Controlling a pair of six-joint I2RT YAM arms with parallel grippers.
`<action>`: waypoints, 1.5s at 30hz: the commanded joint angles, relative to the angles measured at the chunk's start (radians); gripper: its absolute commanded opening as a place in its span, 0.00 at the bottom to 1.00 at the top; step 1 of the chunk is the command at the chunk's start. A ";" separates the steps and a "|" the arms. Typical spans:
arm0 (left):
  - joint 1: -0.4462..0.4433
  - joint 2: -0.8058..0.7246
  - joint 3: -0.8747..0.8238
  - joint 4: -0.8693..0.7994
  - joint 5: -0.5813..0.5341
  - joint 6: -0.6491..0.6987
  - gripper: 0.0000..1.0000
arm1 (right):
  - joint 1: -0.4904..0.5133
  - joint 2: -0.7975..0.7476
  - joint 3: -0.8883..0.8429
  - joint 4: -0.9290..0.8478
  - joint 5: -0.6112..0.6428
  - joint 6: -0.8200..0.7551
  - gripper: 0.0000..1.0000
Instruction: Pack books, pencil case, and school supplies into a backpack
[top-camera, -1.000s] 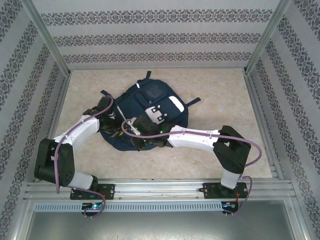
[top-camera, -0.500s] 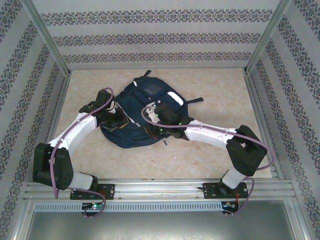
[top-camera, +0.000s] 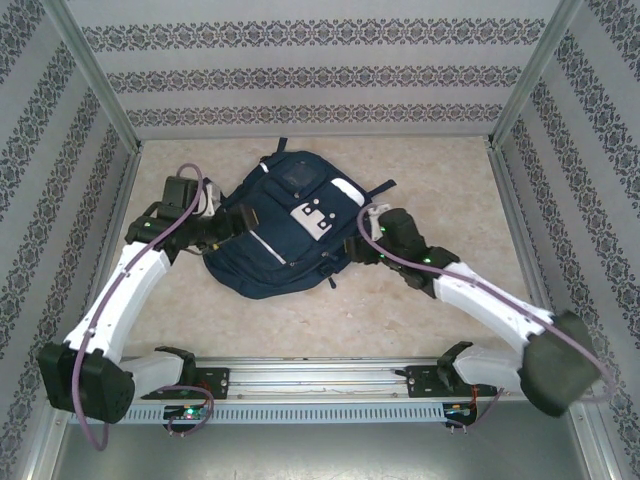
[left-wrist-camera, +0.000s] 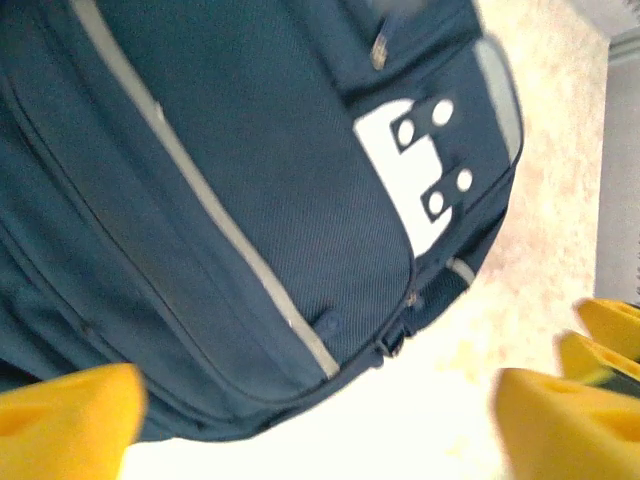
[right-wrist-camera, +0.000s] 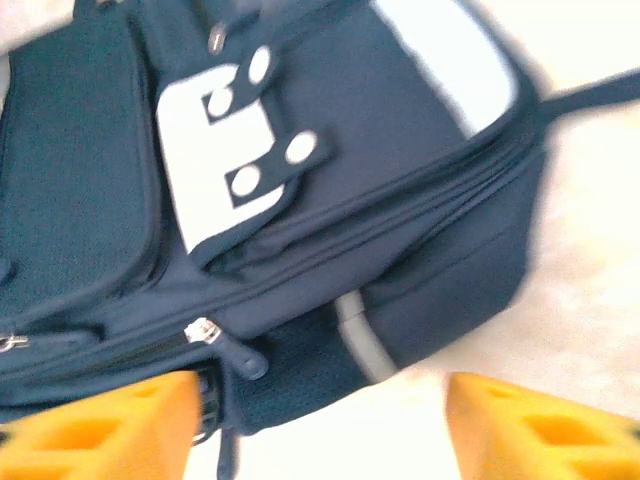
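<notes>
**Top external view: big navy-blue fabric backpack (top-camera: 275, 240) lying flat, a gripper at each side**

Starting from the left: the white left arm (top-camera: 130, 278) reaches up along the left edge of the beige marbled tabletop (top-camera: 440, 170). The left gripper (top-camera: 222, 228) sits right at the backpack's left side, touching it or near enough, can't tell which from up there. On the left wrist camera its yellow fingers (left-wrist-camera: 70, 425) are spread wide apart with nothing pinched between them. The bag's rounded edge and a bit of bare table sit in the gap.

The backpack is in the middle of the table, front face up, lying at a slant. You can make out the white front patch (top-camera: 312, 220) with its dark tabs and round white snaps. There are also thin pale reflective stripes (left-wrist-camera: 230, 240) running across the fabric. A dark strap (top-camera: 385, 187) pokes out on the far right side. A metal zipper pull (right-wrist-camera: 205, 332) shows up on the right wrist camera, low on the bag.

Over on the right, the right gripper (top-camera: 360, 247) is just beside the bag's right side. Its orange-yellow fingers (right-wrist-camera: 110, 420) are apart too, gripping nothing, with the bag's corner above the gap. The right arm (top-camera: 490, 305) runs back toward the near right corner.
</notes>
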 joint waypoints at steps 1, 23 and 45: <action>0.010 -0.045 0.018 -0.040 -0.235 0.151 0.99 | -0.034 -0.156 -0.037 0.007 0.188 -0.035 0.78; 0.115 0.061 -0.850 1.523 -0.449 0.660 0.99 | -0.537 -0.173 -0.553 0.714 0.063 -0.277 0.98; 0.208 0.437 -0.714 1.660 -0.216 0.594 0.99 | -0.562 0.390 -0.395 1.111 0.029 -0.239 0.98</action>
